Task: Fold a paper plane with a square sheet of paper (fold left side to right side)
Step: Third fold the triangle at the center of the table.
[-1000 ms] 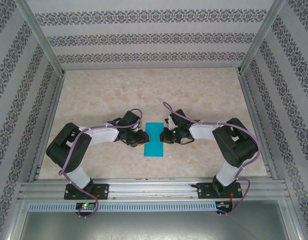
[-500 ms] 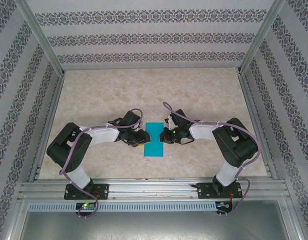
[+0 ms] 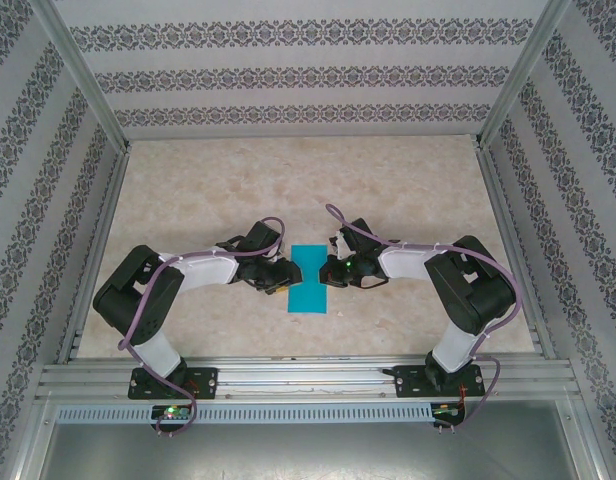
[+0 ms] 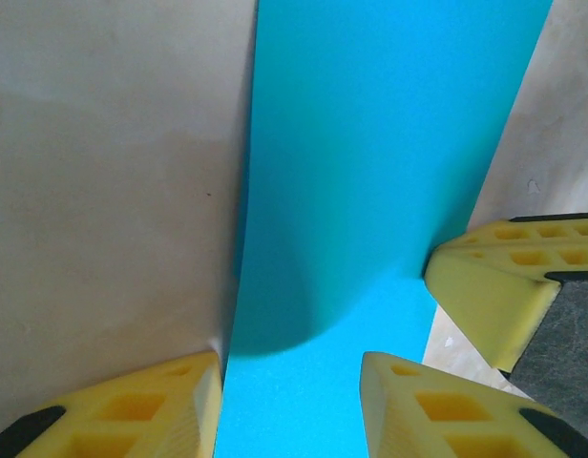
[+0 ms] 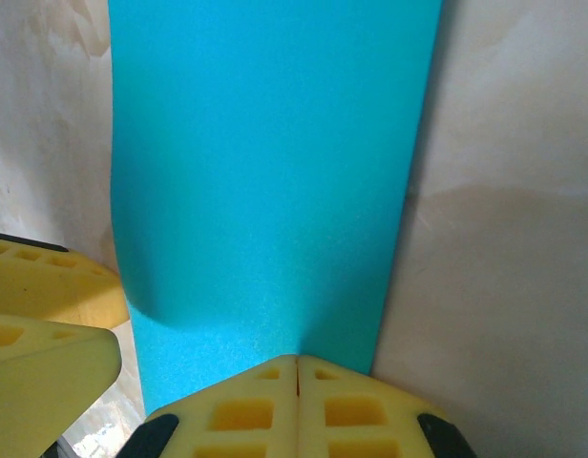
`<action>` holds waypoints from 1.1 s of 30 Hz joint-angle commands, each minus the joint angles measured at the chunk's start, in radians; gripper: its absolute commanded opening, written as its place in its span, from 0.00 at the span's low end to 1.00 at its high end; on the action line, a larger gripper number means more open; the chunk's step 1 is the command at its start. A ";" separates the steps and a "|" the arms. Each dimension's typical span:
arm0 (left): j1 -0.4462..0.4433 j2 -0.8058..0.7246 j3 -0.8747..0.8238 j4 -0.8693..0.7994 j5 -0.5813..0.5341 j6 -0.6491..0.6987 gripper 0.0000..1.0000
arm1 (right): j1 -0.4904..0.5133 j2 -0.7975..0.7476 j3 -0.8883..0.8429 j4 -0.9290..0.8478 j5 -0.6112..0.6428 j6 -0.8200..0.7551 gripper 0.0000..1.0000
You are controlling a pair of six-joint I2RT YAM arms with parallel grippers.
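Where right tool [image 5: 296, 361] touches paper [image 5: 265, 172], left tool [image 4: 289, 367] crowds.

Bright, even, diffuse light covers the tabletop [image 3: 288, 180] in the top view, leaving only faint shadows under the arms [image 3: 198, 272]. In the left wrist view a soft dark shadow lies across the near part of the square sheet of paper [image 4: 370, 114].

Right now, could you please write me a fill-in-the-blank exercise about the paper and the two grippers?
The folded teal-blue paper lies on the ___.
The right gripper is ___, tips on the paper's edge.
The left gripper is ___, straddling the opposite edge.
Missing: table; shut; open.
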 commanded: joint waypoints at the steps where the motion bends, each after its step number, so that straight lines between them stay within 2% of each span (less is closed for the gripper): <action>1: -0.039 0.008 -0.002 0.166 0.066 -0.032 0.43 | -0.003 0.040 -0.004 -0.056 0.053 -0.027 0.00; 16: -0.027 -0.022 -0.003 0.069 -0.018 -0.002 0.46 | -0.005 0.038 0.002 -0.063 0.054 -0.033 0.00; 26: 0.027 -0.011 -0.015 0.194 0.062 0.003 0.46 | -0.005 0.041 0.003 -0.067 0.053 -0.041 0.00; 33: 0.046 0.011 0.004 0.167 0.075 0.032 0.47 | -0.005 0.036 0.001 -0.069 0.056 -0.044 0.00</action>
